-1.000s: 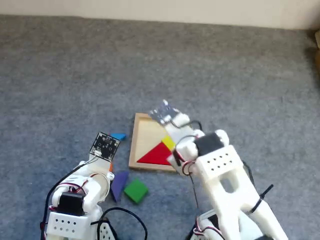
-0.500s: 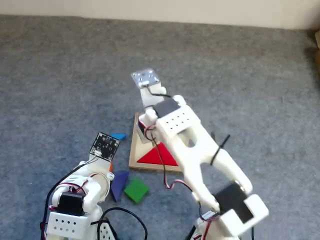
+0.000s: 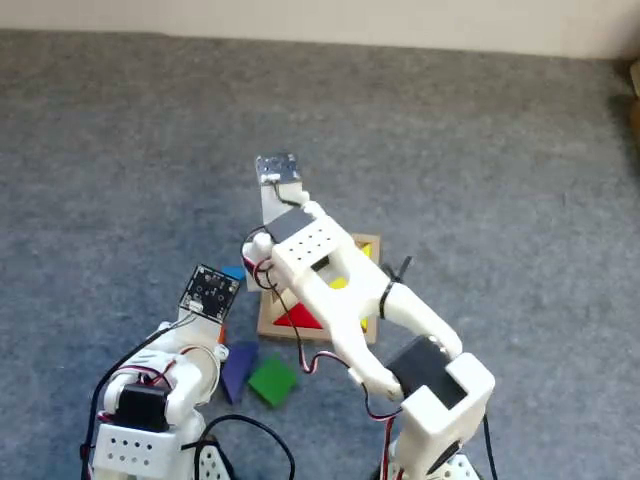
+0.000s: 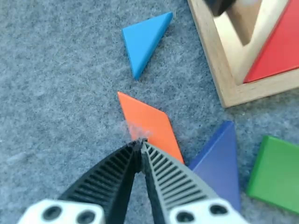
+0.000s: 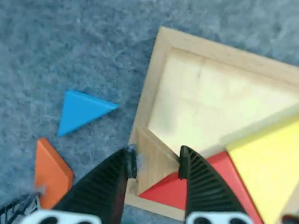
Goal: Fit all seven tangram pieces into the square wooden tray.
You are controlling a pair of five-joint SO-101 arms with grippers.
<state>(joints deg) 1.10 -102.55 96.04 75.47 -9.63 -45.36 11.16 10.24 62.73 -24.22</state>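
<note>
- The square wooden tray (image 5: 155,79) is being presented as a pale frame with a raised rim, lying flat on the grey carpet (image 3: 120,150). Much of its light floor is being left uncovered.
- Inside the tray, a large red triangle (image 5: 187,192) is being seated against one rim. A yellow triangle (image 5: 266,173) is being seated next to it, their edges touching.
- The right gripper (image 5: 156,161) is being held over the tray corner nearest the red triangle. Its jaws are being held closed on a small wood-coloured piece by the red triangle's tip.
- The left gripper (image 4: 140,145) is being held outside the tray with its jaws pressed together. Its tips are being positioned at the edge of an orange parallelogram (image 4: 149,125); contact with the piece cannot be told.
- A light blue triangle (image 4: 145,39) is being observed flat on the carpet, just beside the tray's outer rim.
- A dark blue triangle (image 4: 217,161) is being observed just beside the orange parallelogram, near the tray's corner.
- A green square (image 4: 275,172) is being observed just beside the dark blue triangle, also outside the tray and near that corner.
</note>
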